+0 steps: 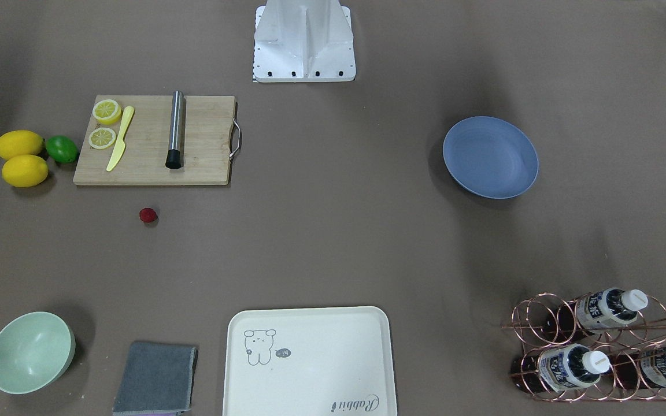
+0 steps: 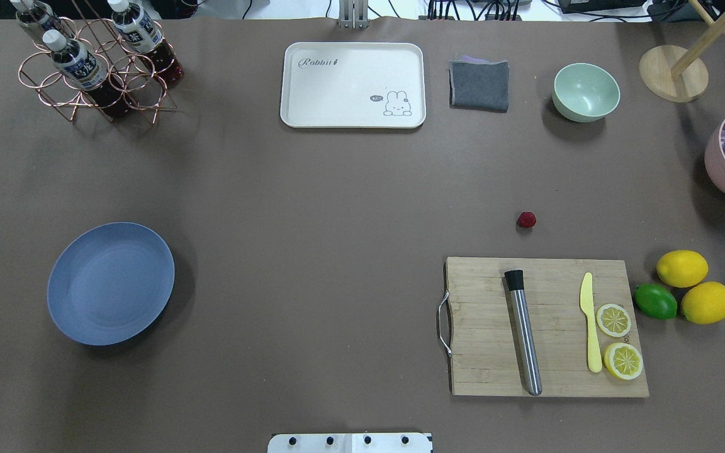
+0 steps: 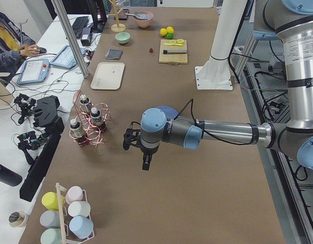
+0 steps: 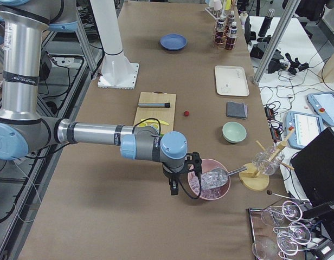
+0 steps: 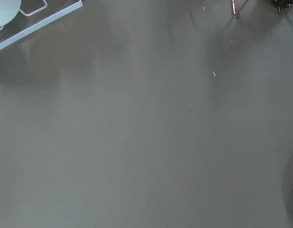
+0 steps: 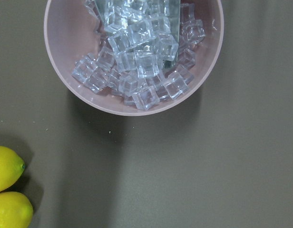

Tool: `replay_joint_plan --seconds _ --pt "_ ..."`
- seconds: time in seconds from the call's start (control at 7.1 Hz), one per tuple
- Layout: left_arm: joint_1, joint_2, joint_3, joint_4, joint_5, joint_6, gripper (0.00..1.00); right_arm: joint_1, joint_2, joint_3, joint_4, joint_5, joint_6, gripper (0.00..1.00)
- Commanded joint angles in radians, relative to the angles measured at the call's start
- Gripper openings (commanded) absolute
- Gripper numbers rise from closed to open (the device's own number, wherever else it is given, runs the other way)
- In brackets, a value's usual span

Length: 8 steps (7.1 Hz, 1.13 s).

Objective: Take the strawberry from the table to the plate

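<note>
The strawberry (image 2: 526, 219) (image 1: 148, 215), a tiny dark-red berry, lies on the grey-brown table (image 2: 337, 220) just beyond the wooden cutting board. Far across the table on the robot's left sits the blue-grey plate (image 2: 111, 283) (image 1: 490, 157), with nothing on it. My left gripper (image 3: 128, 139) hovers over bare table beyond the plate, near the bottle rack; I cannot tell whether it is open or shut. My right gripper (image 4: 193, 162) hangs by the pink ice bowl, well away from the strawberry (image 4: 186, 114); I cannot tell its state either. Neither wrist view shows fingers.
The cutting board (image 2: 482, 327) carries a steel muddler (image 2: 524, 333), a yellow knife and two lemon halves. Two lemons (image 2: 682, 268) and a lime (image 2: 655, 301) lie beside it. A cream tray (image 2: 353, 85), grey cloth (image 2: 479, 85), mint bowl (image 2: 586, 92), bottle rack (image 2: 95, 66) and pink ice bowl (image 6: 56, 61) line the far side.
</note>
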Motion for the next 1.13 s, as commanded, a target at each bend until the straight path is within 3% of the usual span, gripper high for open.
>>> replay_joint_plan --seconds 0.0,0.99 --pt "-0.006 0.02 0.013 0.003 0.012 -0.006 0.98 -0.002 -0.006 -0.005 0.0 0.004 0.001 1.0" --pt "0.0 0.068 0.042 -0.006 0.012 -0.001 0.97 0.0 -0.011 0.004 0.002 0.01 -0.007 1.0"
